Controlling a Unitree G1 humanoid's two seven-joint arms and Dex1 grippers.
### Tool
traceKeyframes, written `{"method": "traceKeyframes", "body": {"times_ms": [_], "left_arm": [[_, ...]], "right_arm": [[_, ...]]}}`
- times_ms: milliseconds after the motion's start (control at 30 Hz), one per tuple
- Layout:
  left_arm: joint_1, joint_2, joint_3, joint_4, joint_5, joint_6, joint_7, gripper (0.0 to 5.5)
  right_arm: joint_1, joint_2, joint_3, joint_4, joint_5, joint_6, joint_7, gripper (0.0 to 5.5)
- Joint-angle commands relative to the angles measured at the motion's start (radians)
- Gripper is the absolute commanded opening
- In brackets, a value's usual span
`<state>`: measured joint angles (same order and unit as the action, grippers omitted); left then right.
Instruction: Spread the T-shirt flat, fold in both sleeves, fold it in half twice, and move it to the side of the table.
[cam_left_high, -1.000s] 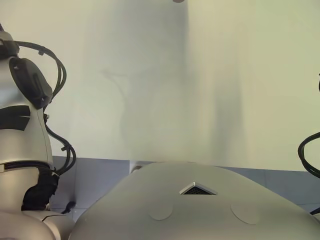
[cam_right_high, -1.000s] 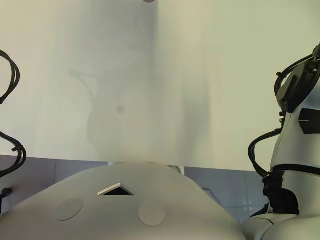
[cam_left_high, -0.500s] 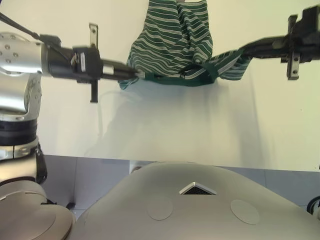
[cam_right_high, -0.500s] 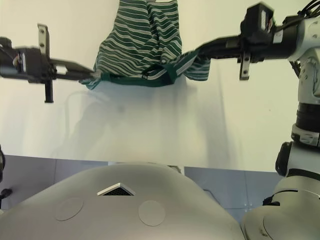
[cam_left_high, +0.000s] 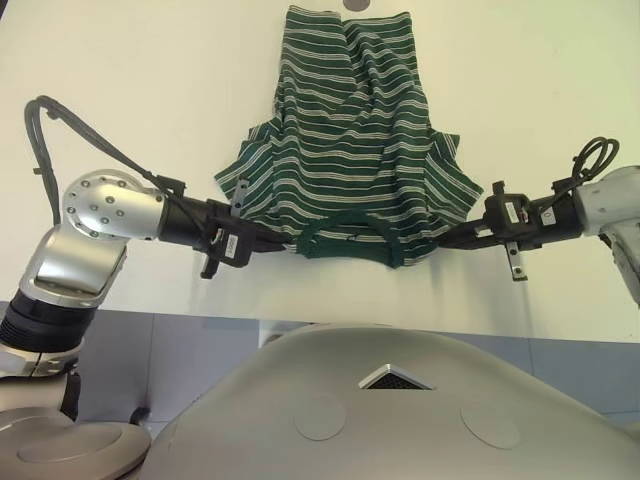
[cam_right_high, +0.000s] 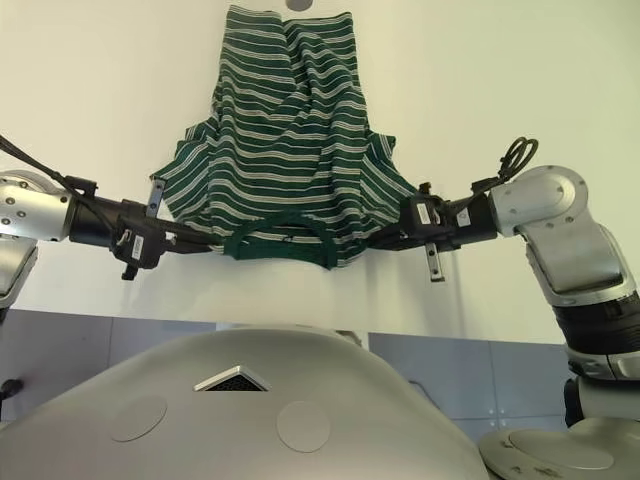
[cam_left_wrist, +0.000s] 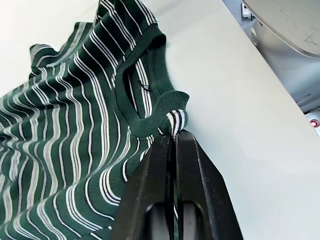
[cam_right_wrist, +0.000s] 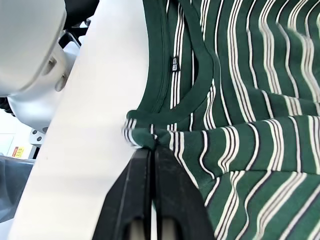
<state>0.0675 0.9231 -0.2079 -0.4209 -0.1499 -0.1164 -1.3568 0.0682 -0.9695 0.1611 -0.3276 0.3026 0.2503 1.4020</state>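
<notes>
Item 1. Dark green T-shirt with white horizontal stripes, soft knit fabric (cam_left_high: 350, 150). We find it lying on the plain white table (cam_left_high: 150, 60), body rumpled and only partly spread. Its ribbed collar (cam_left_high: 345, 235) is the part closest to the table's near edge, while the hem reaches toward the table's far edge. Both sleeves bulge outward along the table surface on either side of the body. The fabric around the collar is drawn taut in a shallow curve just inside the table's near edge. We note a small sewn label (cam_right_wrist: 174, 63) inside the neck opening.

Item 2. Left gripper (cam_left_high: 285, 243), two slim black fingers. We record it low over the table, close to the near edge, at the shirt's shoulder on the left of the collar. In the left wrist view the left gripper (cam_left_wrist: 174, 137) has its fingers pressed together on a pinched fold of striped cloth at the collar's rim.

Item 3. Right gripper (cam_left_high: 440, 240), same build. We record it low over the table, close to the near edge, at the opposite shoulder, to the right of the collar. In the right wrist view the right gripper (cam_right_wrist: 152, 147) has its fingers clamped on a bunched fold of fabric beside the neckband.

Item 4. Between the two pinch points the collar sags slightly toward the table's near edge.
</notes>
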Motion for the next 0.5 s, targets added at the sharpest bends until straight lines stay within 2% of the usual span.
{"method": "traceKeyframes", "body": {"times_ms": [33,167,267,400,500], "left_arm": [[0.009,0.027,-0.009,0.041,0.025,-0.021,0.007,0.45],[0.035,0.055,0.034,0.029,-0.084,0.043,-0.021,1.07],[0.085,0.085,0.11,-0.006,-0.199,0.084,-0.036,1.52],[0.048,0.083,0.212,0.05,-0.345,0.136,-0.06,1.52],[-0.132,0.002,0.263,0.175,-0.421,0.237,0.052,1.52]], "right_arm": [[0.006,0.009,-0.004,0.0,-0.023,-0.016,-0.048,0.5],[0.018,-0.028,-0.04,-0.003,0.004,-0.014,-0.028,1.19],[0.017,-0.066,-0.082,0.013,0.02,-0.033,0.002,1.69],[-0.007,-0.098,-0.14,0.069,0.031,-0.071,0.026,1.69],[-0.108,-0.069,-0.18,0.135,0.05,-0.039,-0.02,1.69]]}}
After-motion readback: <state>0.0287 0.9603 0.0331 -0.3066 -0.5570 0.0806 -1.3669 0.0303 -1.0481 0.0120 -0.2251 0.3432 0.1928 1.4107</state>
